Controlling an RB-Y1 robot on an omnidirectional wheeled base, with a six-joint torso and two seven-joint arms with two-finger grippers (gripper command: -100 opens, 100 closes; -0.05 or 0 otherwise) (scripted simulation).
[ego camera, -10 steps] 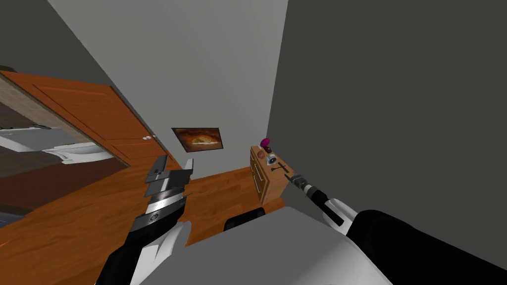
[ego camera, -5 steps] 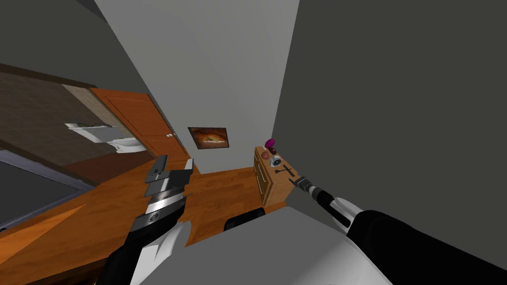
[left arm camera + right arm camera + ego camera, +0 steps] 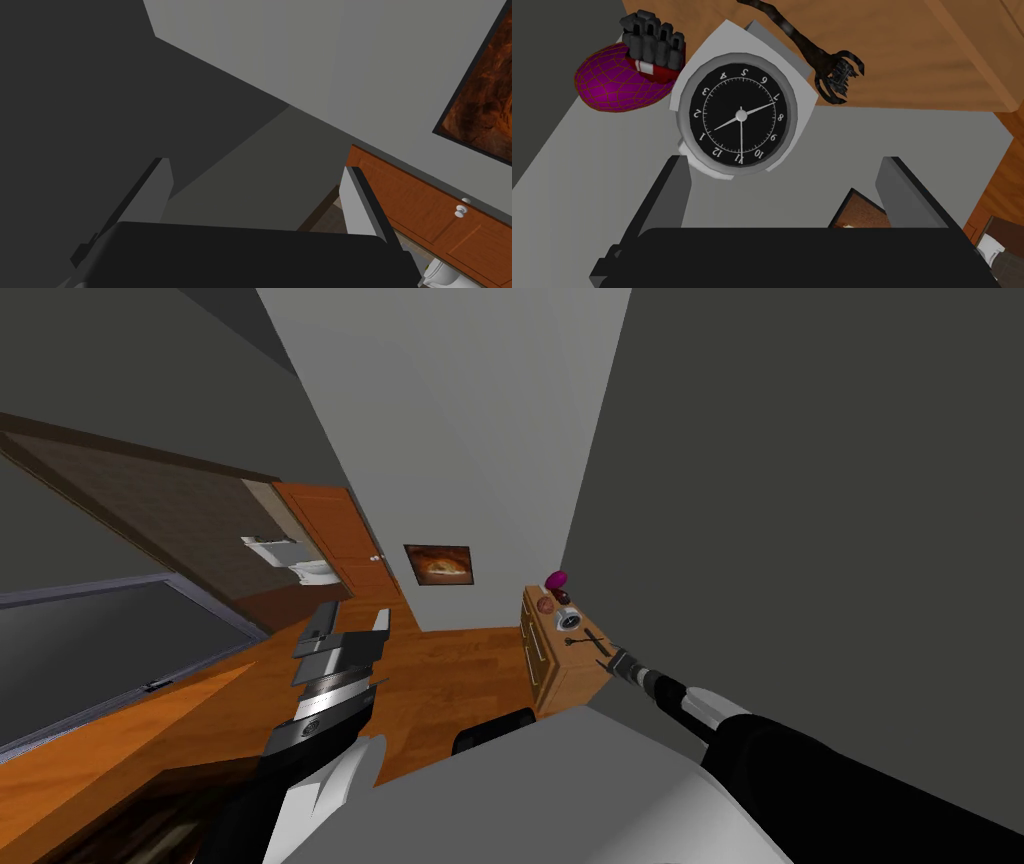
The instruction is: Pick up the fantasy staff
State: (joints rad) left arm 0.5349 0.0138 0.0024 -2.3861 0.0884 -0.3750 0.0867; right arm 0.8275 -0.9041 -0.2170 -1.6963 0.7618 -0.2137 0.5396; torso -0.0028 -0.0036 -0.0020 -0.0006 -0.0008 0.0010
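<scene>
Stretching nearly straight from its arm, the right tool stood open toward a clock; beside that the dark staff lay on the wooden surface, apparently untouched. The left tool, raised, was open.

Wooden dresser stands on the wood floor against the dark wall, drawers on the front. On its top, in a row: dark staff lying flat at the near end, grey clock just beside it, small brown round thing, and purple webbed cap at the far end.
</scene>
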